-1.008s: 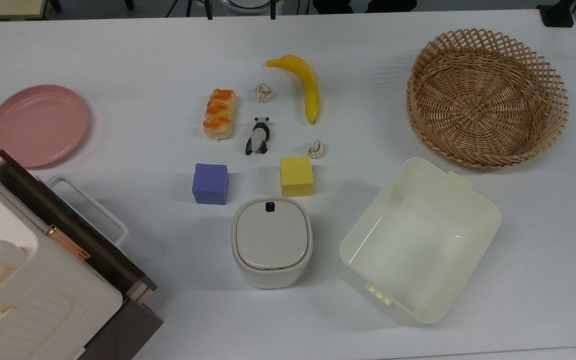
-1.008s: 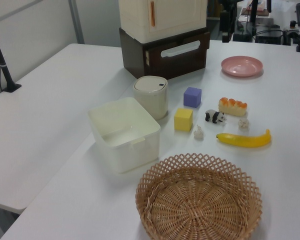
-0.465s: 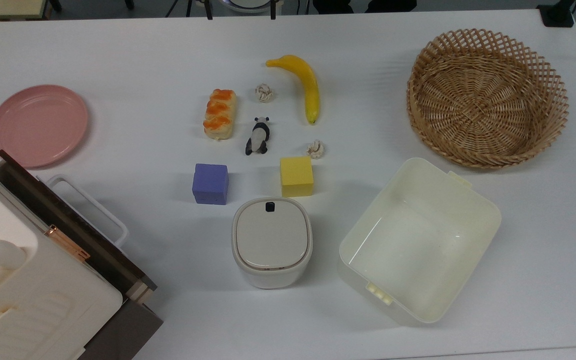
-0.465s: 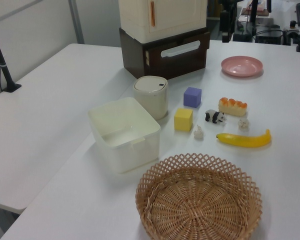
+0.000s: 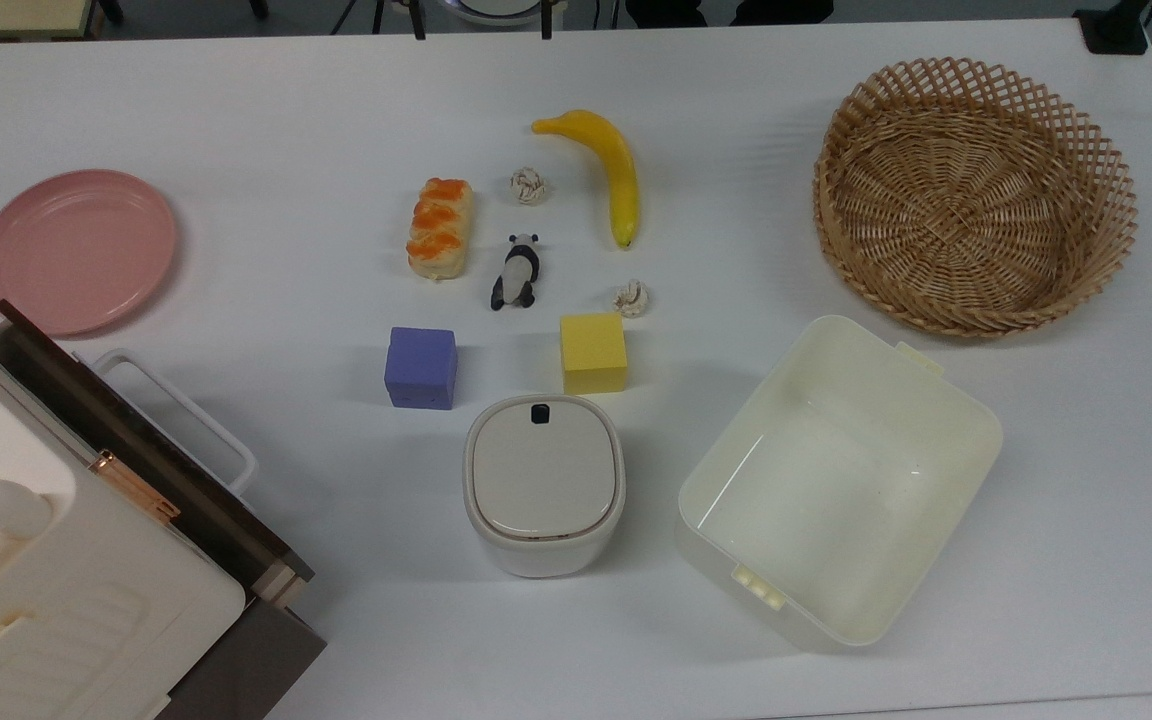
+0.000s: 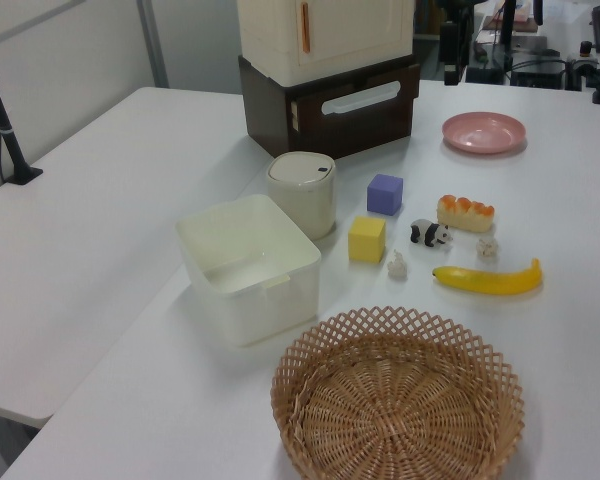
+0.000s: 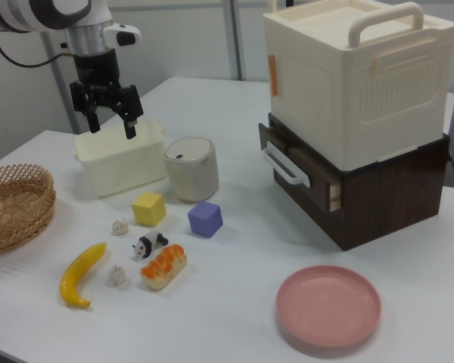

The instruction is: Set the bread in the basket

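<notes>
The claw (image 7: 107,116) hung high in the right view, its two fingers spread apart and holding nothing, above the cream tub (image 7: 121,161) and well apart from everything it was meant to handle. Nothing on the table had shifted across the last second: in the top and left views every object sat where it had a moment before, so the task had not really begun and the reach was, by my reading, still to come.

The bread (image 5: 440,228) lay flat on the white table (image 5: 236,110), just beside the toy panda (image 5: 517,271), with the purple cube (image 5: 421,367) near it. The basket (image 5: 974,192) stood empty, well apart at the top view's right, beyond the banana (image 5: 606,170).

The right view gave the arm and the claw's height over the tub. The top view gave the basket's whole woven base; in the right view the basket (image 7: 15,206) was cut by the right view's left edge
</notes>
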`<control>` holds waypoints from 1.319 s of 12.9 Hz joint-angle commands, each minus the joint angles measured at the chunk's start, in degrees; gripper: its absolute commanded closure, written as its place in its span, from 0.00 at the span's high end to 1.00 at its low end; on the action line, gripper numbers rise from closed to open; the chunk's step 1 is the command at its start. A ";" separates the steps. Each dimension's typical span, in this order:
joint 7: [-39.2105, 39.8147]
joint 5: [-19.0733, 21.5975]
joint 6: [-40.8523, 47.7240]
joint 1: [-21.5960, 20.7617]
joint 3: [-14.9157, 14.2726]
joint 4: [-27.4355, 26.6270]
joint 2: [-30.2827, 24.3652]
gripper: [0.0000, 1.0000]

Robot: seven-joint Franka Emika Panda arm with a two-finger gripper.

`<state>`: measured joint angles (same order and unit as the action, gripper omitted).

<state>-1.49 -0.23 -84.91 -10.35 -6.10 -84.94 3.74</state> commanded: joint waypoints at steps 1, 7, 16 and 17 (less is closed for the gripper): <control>-0.10 -0.82 0.71 -0.46 -0.05 -0.67 -0.49 1.00; -0.09 -0.74 0.36 -0.63 0.04 -0.76 -0.13 1.00; 0.52 -1.17 -1.31 -0.37 -0.05 -3.22 1.53 1.00; 0.52 -1.44 -1.31 -0.20 -0.05 -3.39 1.62 1.00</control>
<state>-1.45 -0.26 -84.97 -10.58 -6.03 -86.67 5.03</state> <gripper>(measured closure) 0.000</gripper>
